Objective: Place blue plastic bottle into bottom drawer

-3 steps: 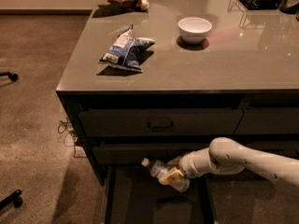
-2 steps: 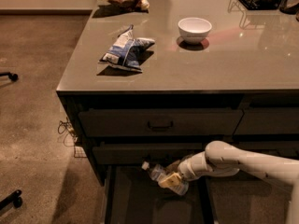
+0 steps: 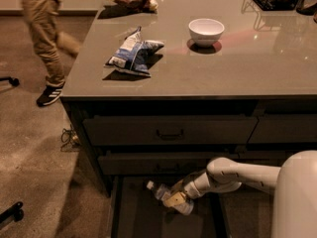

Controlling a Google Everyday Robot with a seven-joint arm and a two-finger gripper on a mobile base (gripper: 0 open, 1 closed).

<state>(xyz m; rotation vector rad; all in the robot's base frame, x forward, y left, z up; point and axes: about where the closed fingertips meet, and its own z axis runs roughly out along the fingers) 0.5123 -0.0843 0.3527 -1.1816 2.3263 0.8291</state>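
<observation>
Low down, the gripper (image 3: 174,200) hangs over the open bottom drawer (image 3: 143,221), its 2 fingers pinching the blue plastic bottle (image 3: 161,192) around its label. The bottle is tilted above the drawer's rear half, white cap raised toward the drawer's left rail. Whether it touches the drawer's floor cannot be told.

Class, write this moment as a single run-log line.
phase: place | gripper: shut on bottle, above open bottom drawer | bottle: tilted, cap toward left | release: not yet
</observation>
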